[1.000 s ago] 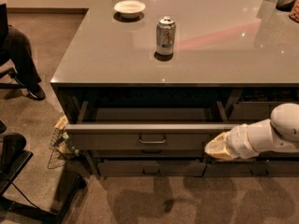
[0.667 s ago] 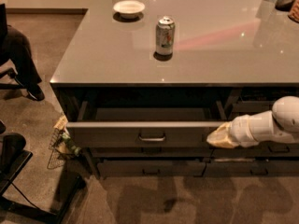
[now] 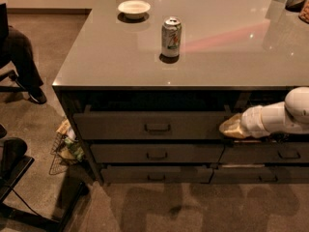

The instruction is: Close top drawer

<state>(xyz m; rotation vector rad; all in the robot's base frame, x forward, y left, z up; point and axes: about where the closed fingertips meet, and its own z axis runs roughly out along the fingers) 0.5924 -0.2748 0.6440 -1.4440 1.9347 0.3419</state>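
The top drawer [image 3: 149, 124] is a wide dark-grey drawer with a tall flat front and a small central metal bar handle [image 3: 157, 127]. It stands out only a little from the cabinet, with a dark gap above its front. My gripper [image 3: 231, 127] is at the end of a white arm coming in from the right. Its tan tip rests against the right end of the drawer front.
A glossy grey countertop [image 3: 111, 52] carries a drink can [image 3: 171, 36] and a white bowl [image 3: 133, 7]. Shallower drawers [image 3: 157, 153] lie below, and more drawers [image 3: 285, 153] on the right. A wire basket [image 3: 65, 146] stands on the floor at left, beside chair legs [image 3: 19, 76].
The top drawer has slid inward, so its pale inside no longer shows. My gripper has moved back toward the cabinet with the drawer front.
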